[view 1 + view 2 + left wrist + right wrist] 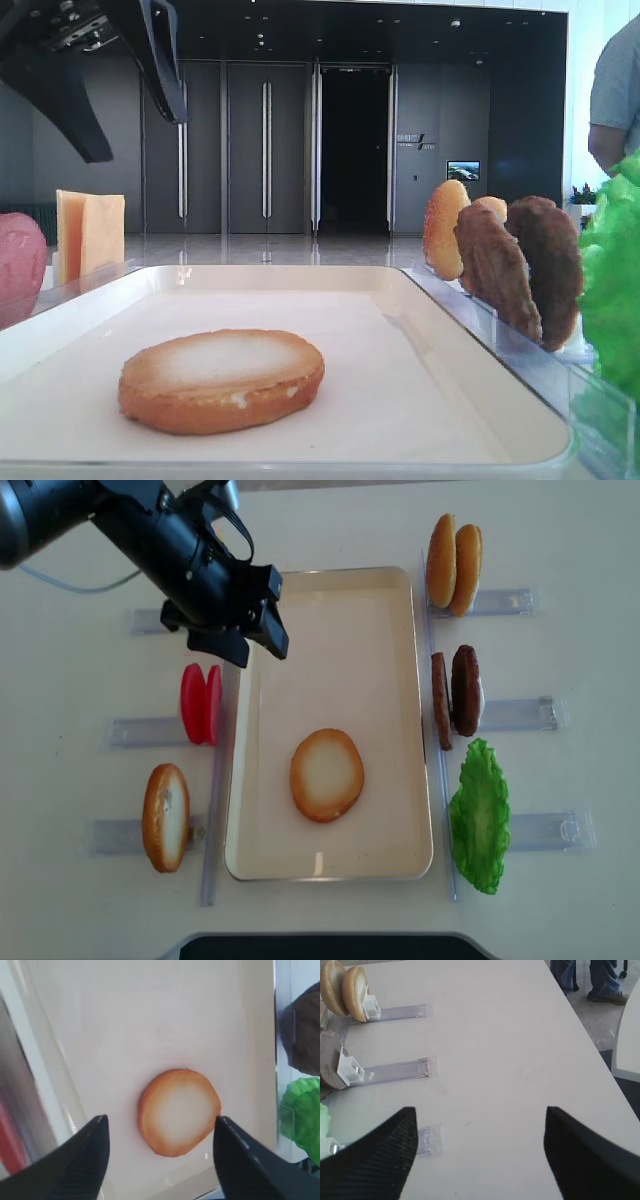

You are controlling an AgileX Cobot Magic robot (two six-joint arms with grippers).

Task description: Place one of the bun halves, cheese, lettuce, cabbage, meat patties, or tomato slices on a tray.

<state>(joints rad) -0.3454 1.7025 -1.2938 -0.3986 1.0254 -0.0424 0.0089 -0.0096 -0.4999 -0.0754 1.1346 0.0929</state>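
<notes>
A bun half (327, 774) lies flat, pale face up, in the near half of the tray (390, 590), touching nothing else. The left pincer (250, 630) hangs over the tray's far left rim, jaws spread and empty. The right pincer (480, 1152) is also spread, empty, above the bare surface (495, 1035). Right of the tray stand two buns (453, 564), two patties (456, 692) and the lettuce (478, 815); left of it, tomato slices (201, 703) and another bun (165, 816).

Golden-brown bun half (327, 774), cream tray (262, 780), green lettuce (478, 818).
</notes>
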